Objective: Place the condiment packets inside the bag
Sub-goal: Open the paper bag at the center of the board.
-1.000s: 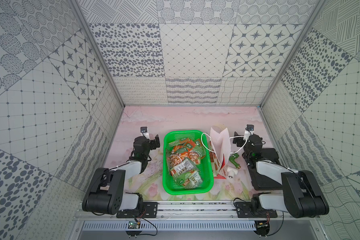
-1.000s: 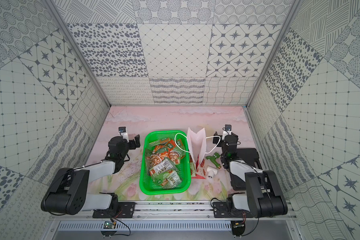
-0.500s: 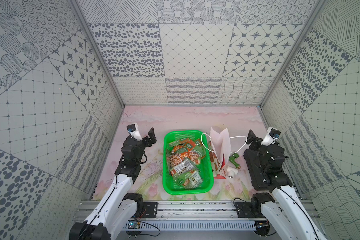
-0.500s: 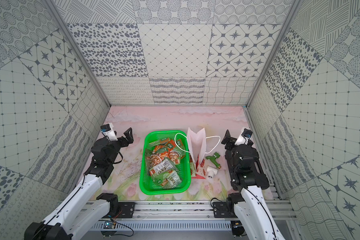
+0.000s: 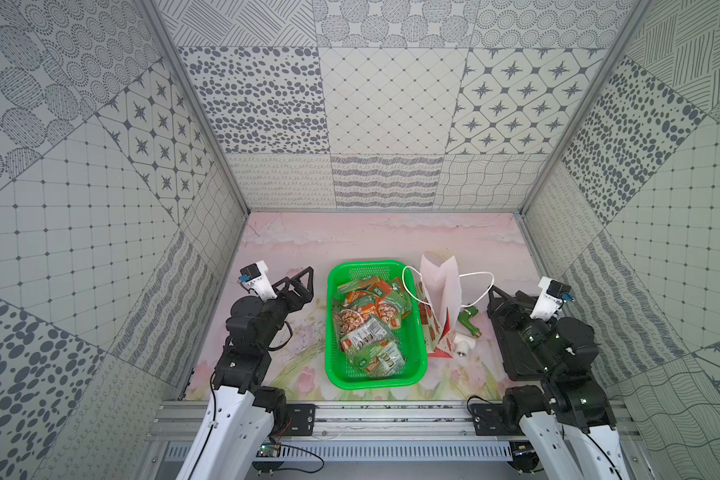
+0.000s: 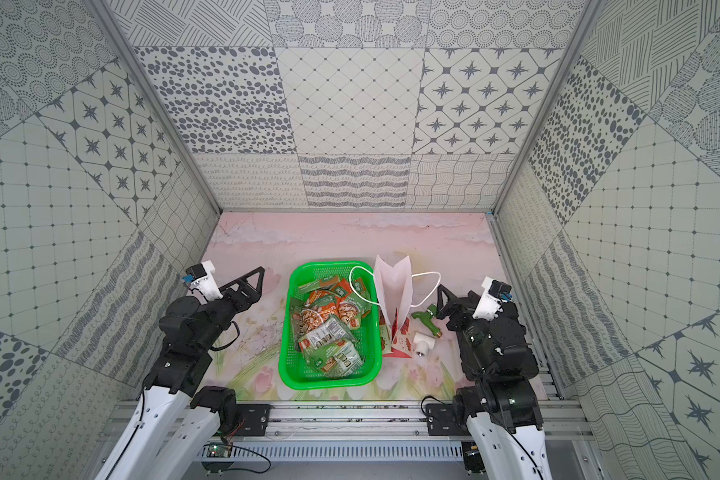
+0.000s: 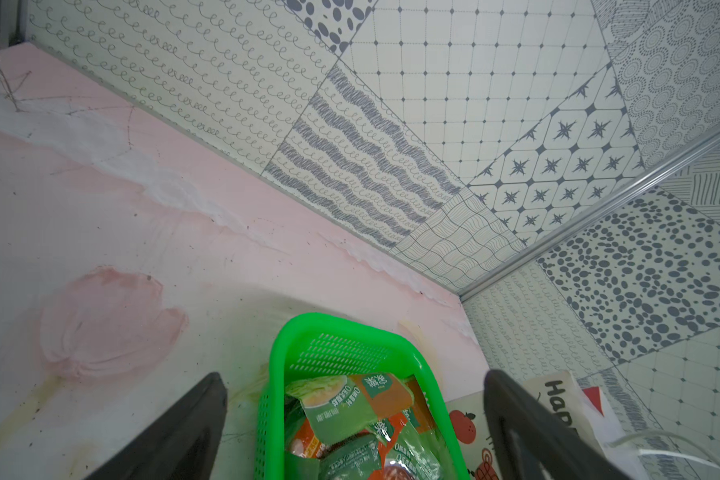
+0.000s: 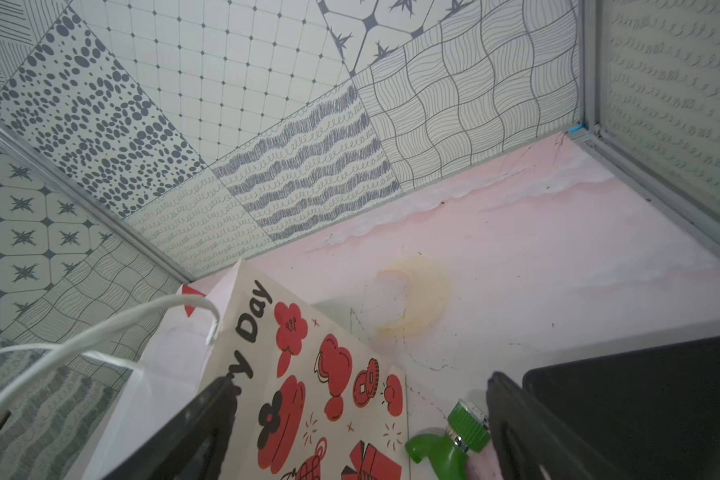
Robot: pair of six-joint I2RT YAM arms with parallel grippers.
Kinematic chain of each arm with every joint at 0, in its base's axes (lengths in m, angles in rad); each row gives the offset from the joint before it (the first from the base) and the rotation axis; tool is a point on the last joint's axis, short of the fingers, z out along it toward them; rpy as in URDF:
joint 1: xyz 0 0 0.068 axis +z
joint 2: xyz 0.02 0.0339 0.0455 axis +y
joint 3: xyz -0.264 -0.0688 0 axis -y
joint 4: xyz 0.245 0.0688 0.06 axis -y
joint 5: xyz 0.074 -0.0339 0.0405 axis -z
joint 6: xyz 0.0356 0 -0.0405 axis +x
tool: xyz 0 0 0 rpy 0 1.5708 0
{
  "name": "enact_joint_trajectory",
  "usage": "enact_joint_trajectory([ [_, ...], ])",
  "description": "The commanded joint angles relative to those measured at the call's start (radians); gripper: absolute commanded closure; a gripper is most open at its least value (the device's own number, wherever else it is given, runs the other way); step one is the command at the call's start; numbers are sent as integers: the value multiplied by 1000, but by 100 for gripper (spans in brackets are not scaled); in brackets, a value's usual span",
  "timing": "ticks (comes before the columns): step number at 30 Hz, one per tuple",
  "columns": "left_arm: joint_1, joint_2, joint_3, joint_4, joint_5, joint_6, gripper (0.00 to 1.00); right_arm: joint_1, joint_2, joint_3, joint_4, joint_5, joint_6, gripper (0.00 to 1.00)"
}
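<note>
The packets all lie in a heap in the green basket. The basket sits in the middle of the pink table. The packets are green and orange, and they lie on top of each other.

The bag stands up just beside the basket, on its right side. Its top is open and white inside. One white cord hangs over the basket's rim.

The left gripper hovers to the left of the basket, near its far corner. It is wide open and holds nothing. In the left wrist view its two dark fingers stand far apart.

The right gripper hovers to the right of the bag. It is wide open too, and empty.

A green nozzle and a small white pipe piece lie on the table beside the bag. A black mat lies under the right arm.
</note>
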Motion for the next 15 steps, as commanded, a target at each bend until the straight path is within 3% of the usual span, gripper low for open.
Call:
enact_joint_trajectory([
  [1,-5,-21,49,-145,203,-40,1,2,-21,85,-33,-128,80,3],
  [7,-2,-133,-51,-116,135,-294,0,0,-28,202,-166,-49,109,3],
  [10,-1,-137,-40,-48,189,-354,1,1,-27,252,-189,-70,99,3],
  [15,-46,-54,90,-77,271,-364,1,1,55,327,-192,-175,90,3],
])
